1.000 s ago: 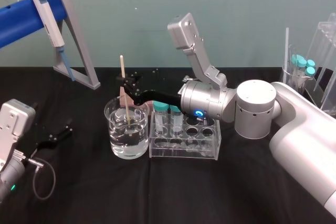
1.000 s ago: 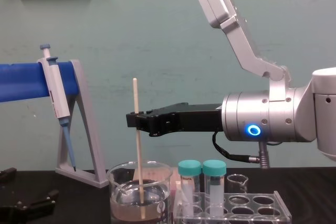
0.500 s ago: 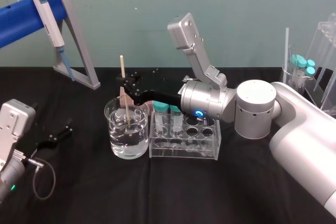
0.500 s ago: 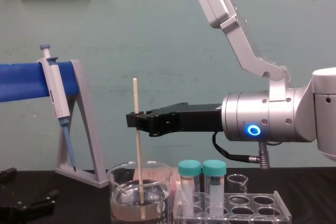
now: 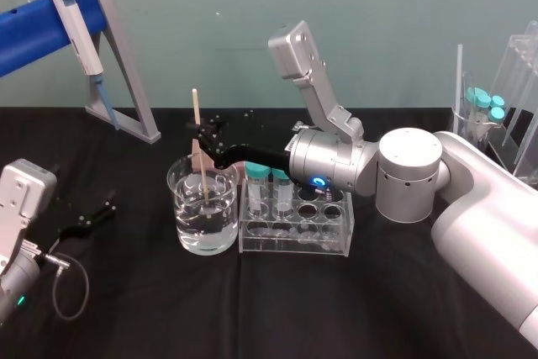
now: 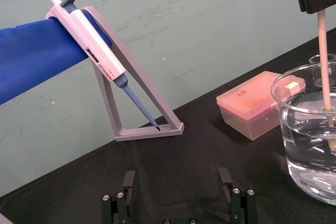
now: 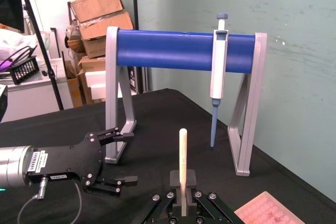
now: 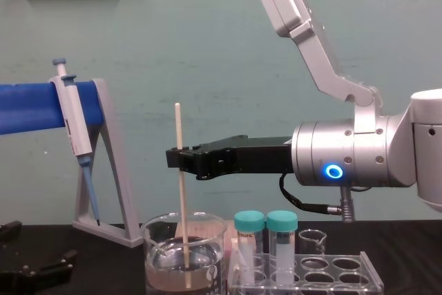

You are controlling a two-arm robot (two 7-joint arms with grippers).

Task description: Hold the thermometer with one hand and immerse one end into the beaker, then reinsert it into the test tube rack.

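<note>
My right gripper reaches in from the right, shut on the thermometer, a thin cream-white rod held upright about a third of the way down. The rod's lower end stands in the water of the large clear beaker, seen from the side in the chest view as thermometer in beaker. Immediately right of the beaker sits the clear test tube rack with two teal-capped tubes. My left gripper is held open and empty above the black table at the left.
A grey stand with a blue bar holds a pipette at the back left. A pink tip box lies behind the beaker. More capped tubes and clear racks stand at the far right. A tiny beaker sits behind the rack.
</note>
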